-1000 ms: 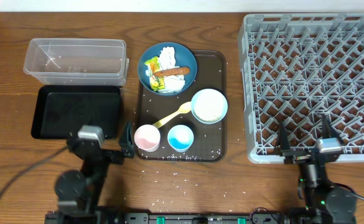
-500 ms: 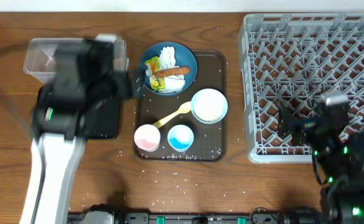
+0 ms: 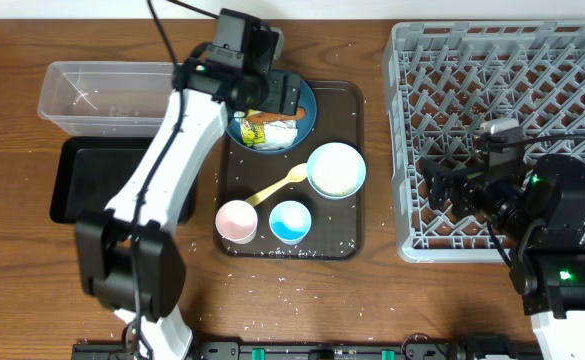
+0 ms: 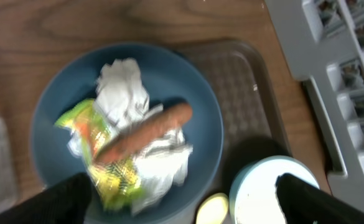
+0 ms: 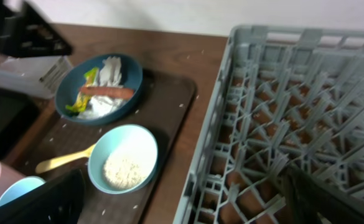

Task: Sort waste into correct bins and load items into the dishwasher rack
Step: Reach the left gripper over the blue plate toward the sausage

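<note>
The dark blue dish (image 4: 197, 93) holds crumpled white tissues (image 4: 122, 90), a yellow-green wrapper (image 4: 107, 180) and an orange-brown sausage (image 4: 145, 132). My left gripper (image 3: 277, 100) hovers open above the dish, empty; in the left wrist view (image 4: 188, 208) its fingers straddle the dish's near side. The pale bowl (image 3: 336, 169) holds rice (image 5: 124, 169). The yellow spoon (image 3: 277, 186), pink cup (image 3: 236, 220) and blue cup (image 3: 290, 221) sit nearby. My right gripper (image 3: 442, 185) is open and empty over the front left of the grey rack (image 3: 502, 100).
The dishes stand on a dark brown serving tray (image 3: 344, 238). A clear tub (image 3: 120, 95) and a black tray (image 3: 122, 180) lie at the left. Loose rice grains (image 3: 282, 280) are scattered on the serving tray.
My left arm has swung from the table's front edge up and right to above the blue dish. My right arm has risen from the front edge to over the rack's front left.
</note>
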Robot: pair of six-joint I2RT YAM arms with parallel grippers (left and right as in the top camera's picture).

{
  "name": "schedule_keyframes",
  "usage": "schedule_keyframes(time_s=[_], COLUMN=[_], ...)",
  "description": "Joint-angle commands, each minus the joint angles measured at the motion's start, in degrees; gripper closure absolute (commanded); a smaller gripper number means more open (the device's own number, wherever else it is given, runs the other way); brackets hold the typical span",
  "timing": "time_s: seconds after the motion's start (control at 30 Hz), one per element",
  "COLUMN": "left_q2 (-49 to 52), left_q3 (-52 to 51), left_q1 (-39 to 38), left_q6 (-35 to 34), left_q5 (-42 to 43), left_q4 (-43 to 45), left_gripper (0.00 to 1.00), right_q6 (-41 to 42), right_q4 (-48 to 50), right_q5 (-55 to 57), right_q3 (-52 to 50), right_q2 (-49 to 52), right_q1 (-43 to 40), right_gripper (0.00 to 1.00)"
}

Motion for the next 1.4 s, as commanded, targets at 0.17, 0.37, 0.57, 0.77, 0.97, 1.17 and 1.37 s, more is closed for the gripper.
schedule_keyframes(time_s=[0.17, 0.37, 0.57, 0.77, 0.97, 1.17, 1.37], left_q2=[7.96, 11.52, 16.15, 19.5, 21.16, 21.11, 17.29], left_q3=[1.03, 1.01, 0.98, 0.98, 0.92, 0.83, 0.85], left_q1=[-4.81, -7.5, -7.87, -8.04, -8.04, -8.17, -8.17], left_q6=[-25.05, -40.81, -48.81, -48.78, -48.76, -48.7, -48.09], left_q5=[-21.94, -30.27, -32.28, -32.06, -32.06, -30.95, -26.53], left_q4=[4.76, 4.81, 6.78, 9.7, 12.04, 11.93, 10.78], left_gripper=[0.17, 0.24, 0.27, 0.3, 0.31, 0.36, 0.36], right_q6=[0.5, 0.5, 0.5, 0.5, 0.48, 0.48, 0.48], right_q4=[-2.16, -3.65, -4.66, -5.35, -6.78, -7.21, -6.91], right_q5=[-1.86, -1.66, -1.68, -1.68, -1.66, -1.66, -1.64], right_q3=[0.98, 0.96, 0.96, 0.96, 0.96, 0.96, 0.96], right_q2=[1.05, 2.08, 3.69, 5.53, 6.71, 7.43, 7.41], right_q1=[0.0, 0.0, 0.0, 0.0, 0.0, 0.0, 0.0], right_gripper=[0.06, 0.09, 0.11, 0.12, 0.12, 0.13, 0.12])
